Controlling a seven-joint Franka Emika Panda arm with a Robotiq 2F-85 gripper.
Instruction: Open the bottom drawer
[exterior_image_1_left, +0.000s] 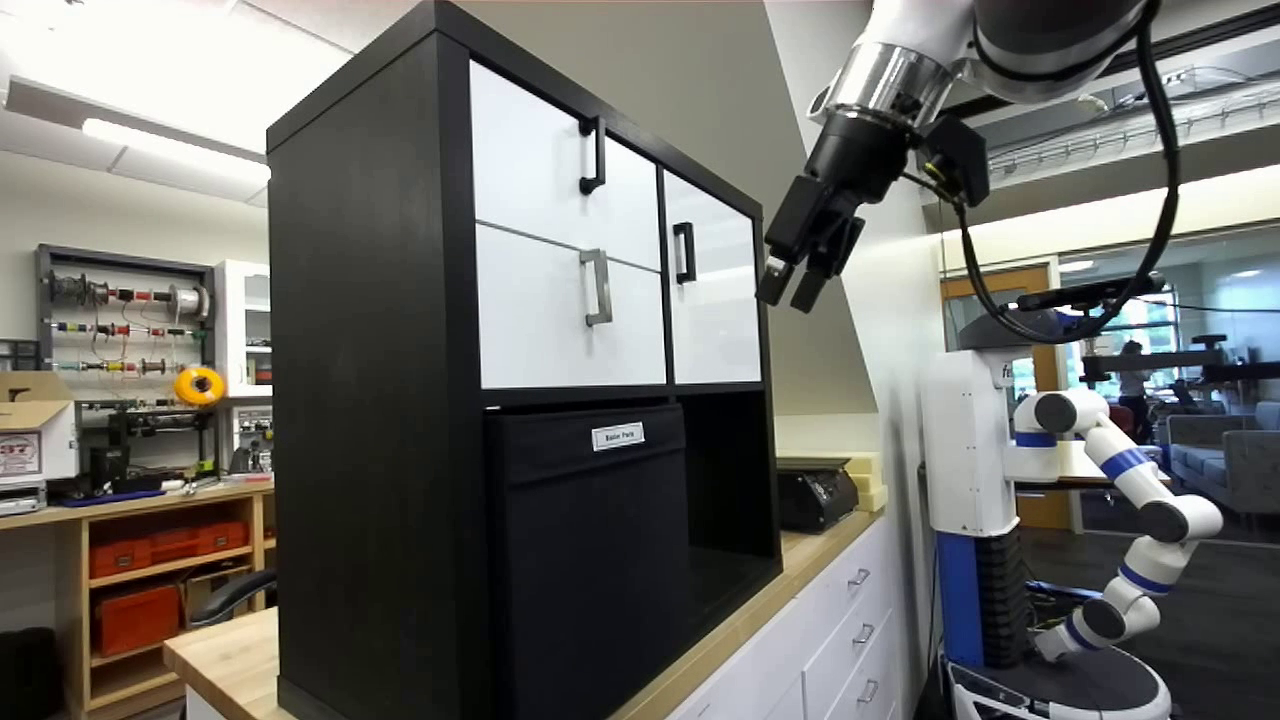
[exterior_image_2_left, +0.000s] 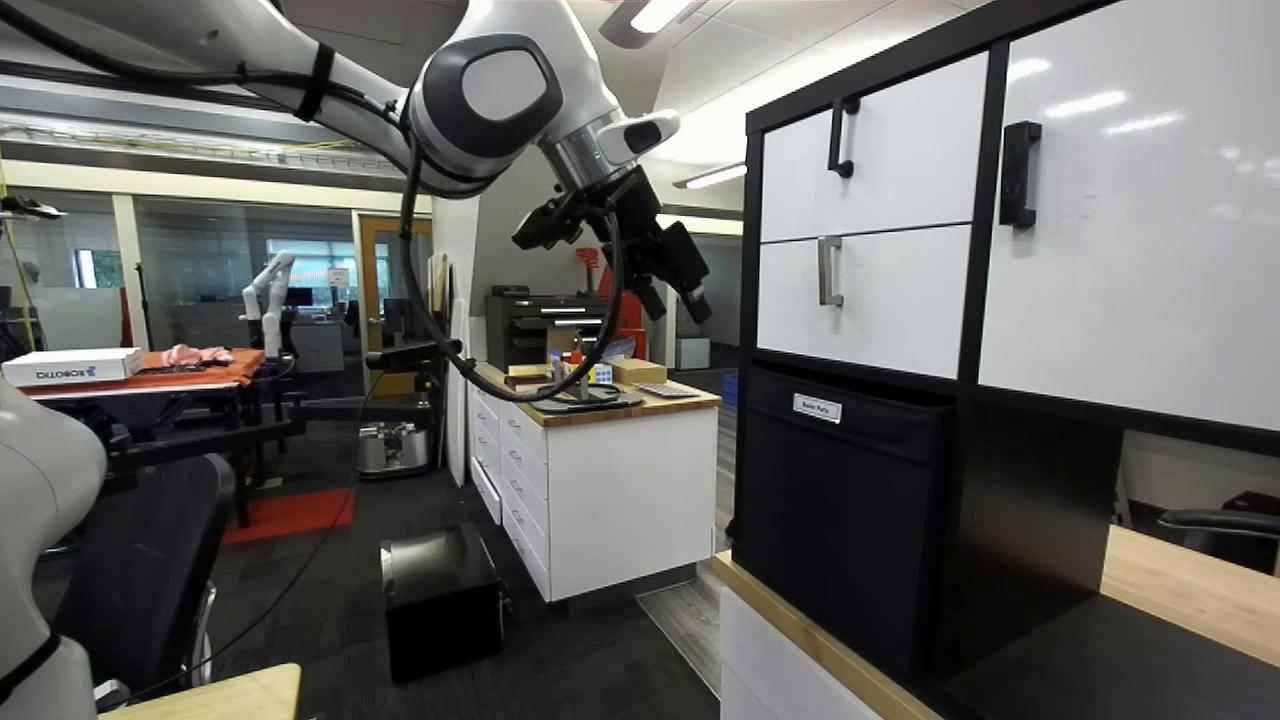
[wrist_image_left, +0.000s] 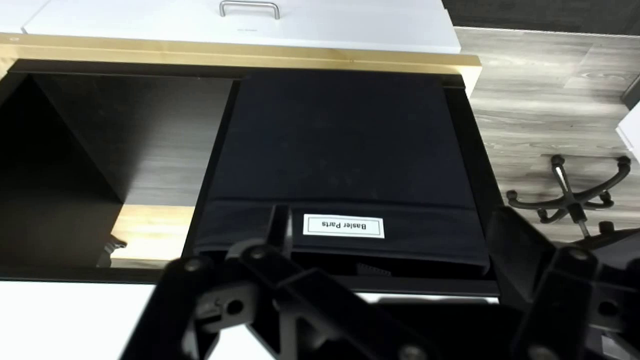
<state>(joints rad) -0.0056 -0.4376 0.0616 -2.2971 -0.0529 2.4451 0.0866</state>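
The bottom drawer is a white front with a grey metal vertical handle, shut flush in the black cabinet. It shows in both exterior views, as a front (exterior_image_1_left: 530, 320) with its handle (exterior_image_1_left: 600, 288), and again as a front (exterior_image_2_left: 900, 295) with its handle (exterior_image_2_left: 828, 272). In the wrist view only a thin strip of the drawer front (wrist_image_left: 365, 297) shows; its handle is hidden. My gripper (exterior_image_1_left: 788, 288) hangs in the air in front of the cabinet, apart from the handle, pointing down at a tilt. It also shows in an exterior view (exterior_image_2_left: 677, 305). In the wrist view its fingers (wrist_image_left: 392, 217) stand wide apart, with nothing between them.
Above is a white drawer with a black handle (exterior_image_1_left: 593, 155). Beside it is a white door with a black handle (exterior_image_1_left: 685, 252). Below is a black fabric bin (exterior_image_1_left: 590, 540) with a white label (wrist_image_left: 344, 226). The black cabinet (exterior_image_1_left: 360, 400) stands on a wooden counter (exterior_image_1_left: 740, 635).
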